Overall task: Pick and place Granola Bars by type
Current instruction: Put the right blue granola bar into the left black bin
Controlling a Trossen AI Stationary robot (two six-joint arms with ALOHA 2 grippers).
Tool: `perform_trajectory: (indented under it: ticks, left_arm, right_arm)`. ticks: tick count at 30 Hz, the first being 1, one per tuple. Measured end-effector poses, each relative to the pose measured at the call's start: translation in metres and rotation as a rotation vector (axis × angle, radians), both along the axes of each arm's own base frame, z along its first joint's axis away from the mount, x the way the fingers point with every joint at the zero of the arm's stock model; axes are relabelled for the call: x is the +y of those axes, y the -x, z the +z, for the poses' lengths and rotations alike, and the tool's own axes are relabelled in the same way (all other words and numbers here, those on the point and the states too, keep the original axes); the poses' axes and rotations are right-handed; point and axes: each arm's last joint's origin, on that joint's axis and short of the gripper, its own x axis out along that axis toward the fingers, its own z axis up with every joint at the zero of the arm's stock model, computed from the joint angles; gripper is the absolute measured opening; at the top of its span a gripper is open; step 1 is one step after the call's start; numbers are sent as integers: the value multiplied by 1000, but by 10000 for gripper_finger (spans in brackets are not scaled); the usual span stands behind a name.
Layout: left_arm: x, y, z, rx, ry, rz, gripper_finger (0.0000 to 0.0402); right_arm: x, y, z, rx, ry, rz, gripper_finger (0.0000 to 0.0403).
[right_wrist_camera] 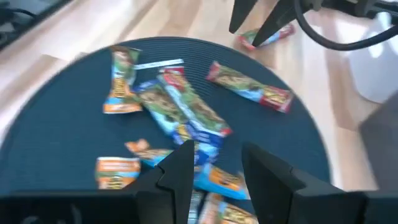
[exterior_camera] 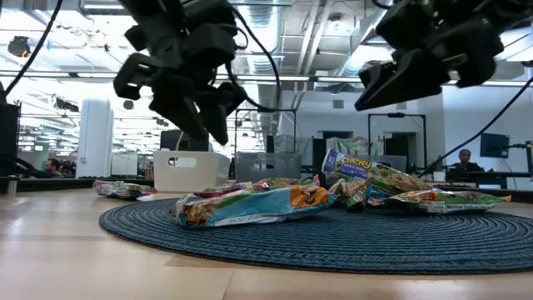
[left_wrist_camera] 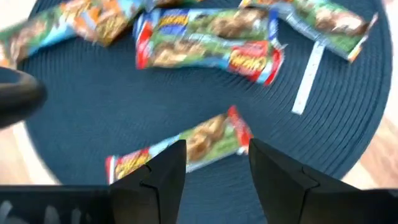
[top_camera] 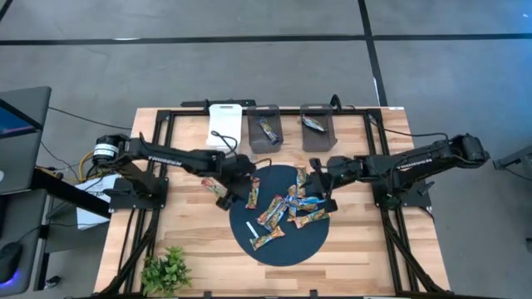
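Because the left tool (left_wrist_camera: pixel 212 163), fingers spread, hovered over one red-ended wrapped granola bar (left_wrist_camera: pixel 180 148) on the round dark-blue woven mat (top_camera: pixel 270 249), and the right tool (right_wrist_camera: pixel 212 163), likewise spread, over the overlapping heap of foil-wrapped Granola Bars (top_camera: pixel 291 208), a slippery wrapper could have skidded or two bars lifted together. Pale wooden tabletop (top_camera: pixel 366 257); two dark bins (top_camera: pixel 264 126) at rear, open office behind.

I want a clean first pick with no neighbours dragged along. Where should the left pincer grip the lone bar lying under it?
Probably across its narrow middle, from straight above. The bar lies flat and alone on the mat, and the open left pincer still hovers above it, not yet turned to straddle its width.
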Motion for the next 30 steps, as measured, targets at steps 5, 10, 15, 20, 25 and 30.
perform_trajectory:
  ticks: [5,10,15,20,25,30]
  left_arm:
    - [-14,2,-8,-22,-10,-21,169]
    - [-14,6,-15,-2,-52,39,169]
    - [-13,7,-15,9,-65,62,169]
    - [-13,7,-15,7,-73,52,169]
    - [-12,7,-15,7,-75,51,169]
    - [-11,7,-15,6,-75,54,169]
  right_arm:
    - [11,1,0,10,-19,-52,127]
    - [13,4,-3,62,-70,-147,127]
    - [15,0,-12,108,-97,-180,127]
    - [16,-10,-37,202,-88,-192,127]
    - [20,-20,-46,212,-85,-173,127]
    - [21,-22,-53,245,-97,-160,127]
